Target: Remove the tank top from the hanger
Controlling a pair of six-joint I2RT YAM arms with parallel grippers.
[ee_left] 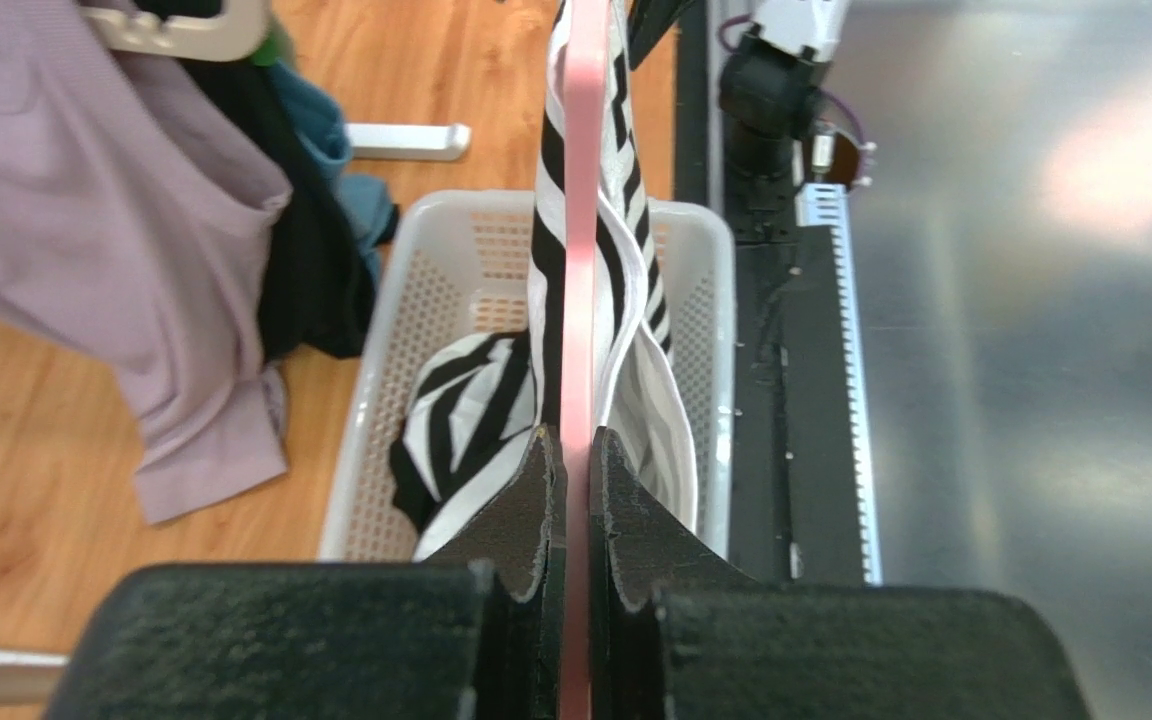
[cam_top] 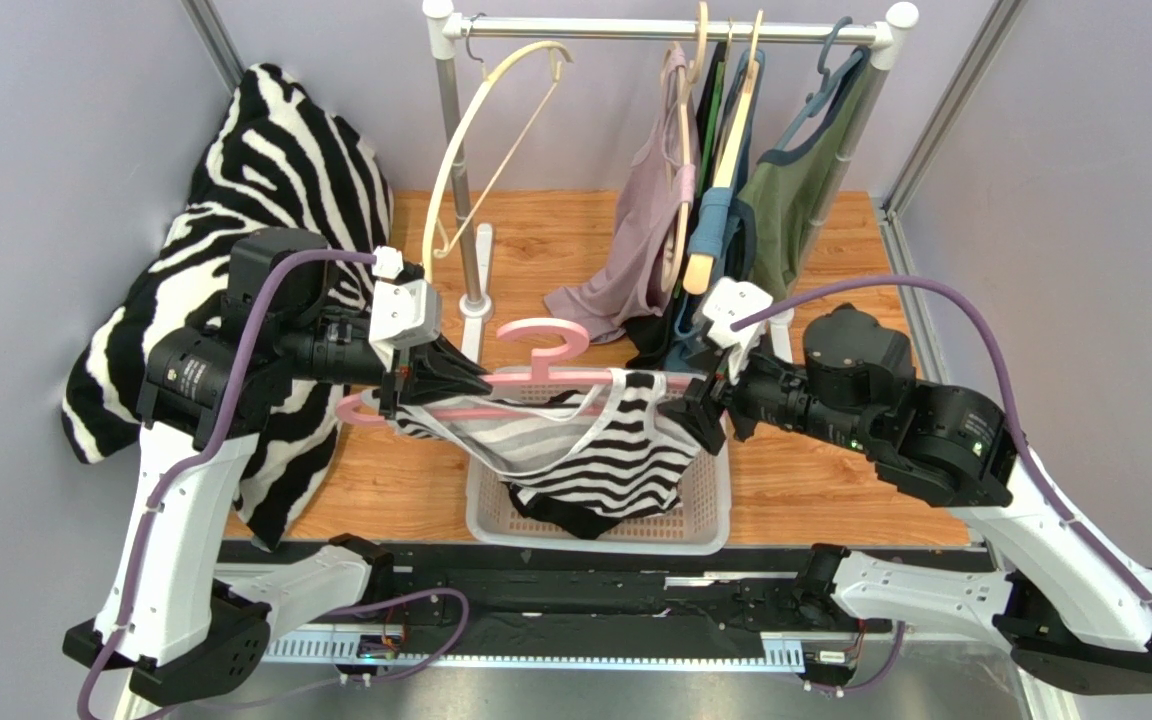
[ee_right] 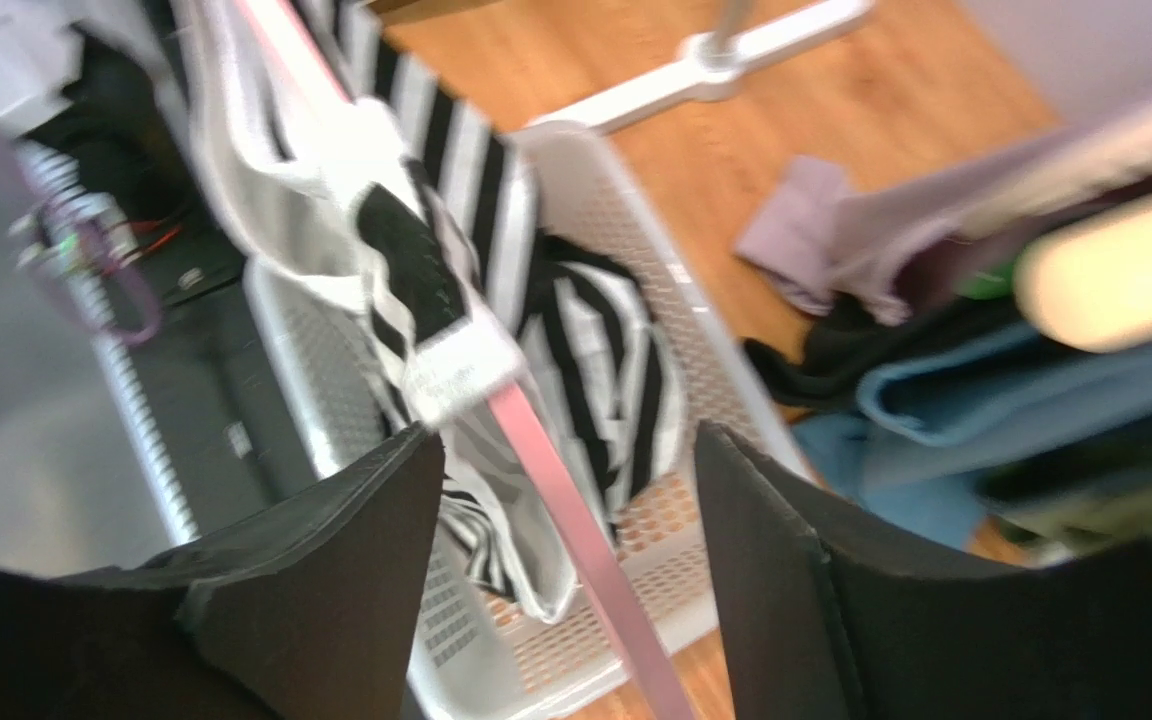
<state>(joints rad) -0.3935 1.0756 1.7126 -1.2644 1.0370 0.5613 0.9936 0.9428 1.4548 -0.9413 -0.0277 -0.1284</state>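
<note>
Black fingers of the left gripper point(ee_left: 573, 465) are pinched tight on the pink hanger point(ee_left: 584, 225) at its left end. That hanger runs left to right, roughly level, with its hook toward the rack point(cam_top: 657, 27) behind. At the other end the right gripper point(ee_right: 564, 438) stands wide, the bar passing between its fingers without touching either. The striped tank top point(cam_top: 597, 443) droops from the hanger into the white basket point(cam_top: 710, 518) below. Hanging clothes point(cam_top: 642, 225) crowd just behind the right gripper. Wooden tabletop point(cam_top: 823, 495) shows on either side of the basket.
</note>
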